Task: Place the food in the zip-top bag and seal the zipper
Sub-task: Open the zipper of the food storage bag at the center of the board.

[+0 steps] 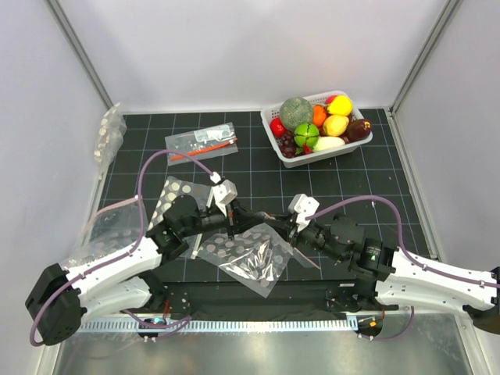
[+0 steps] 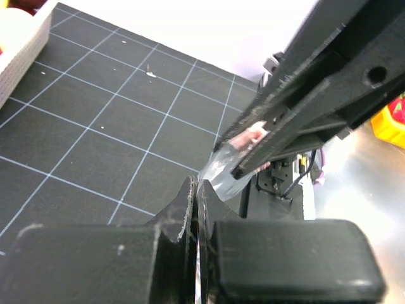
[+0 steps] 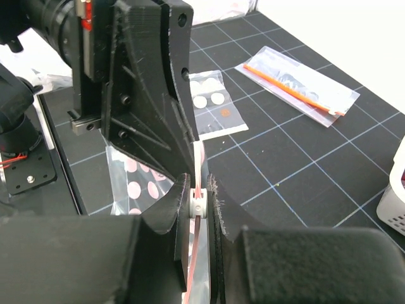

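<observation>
From the top camera, the zip-top bag is held up above the middle of the surface, toward its near edge. It is a clear dotted pouch, and the two arms meet at its far edge. The left tool reaches in from the left and is clenched on that edge, while the right tool meets the same edge from the right. The food is heaped in a white basket by the far right corner, well apart from the bag; a round green fruit, a yellow lemon and red pieces show on top. A clear bag with an orange-red stick lies toward the far left, and a second dotted bag lies just left of the left arm

In the left wrist view, the left tool's fingers are pressed flat together on a thin edge of clear plastic. The right tool's dark fingers cross the upper right, their tips on crumpled clear film just beyond. A corner of the basket shows at the top left

In the right wrist view, the right tool's fingers stand almost together, grasping the zipper, whose pink strip runs up between them with a small white piece at the pinch. The left tool stands upright just ahead on the same strip, and dotted film hangs below it
</observation>
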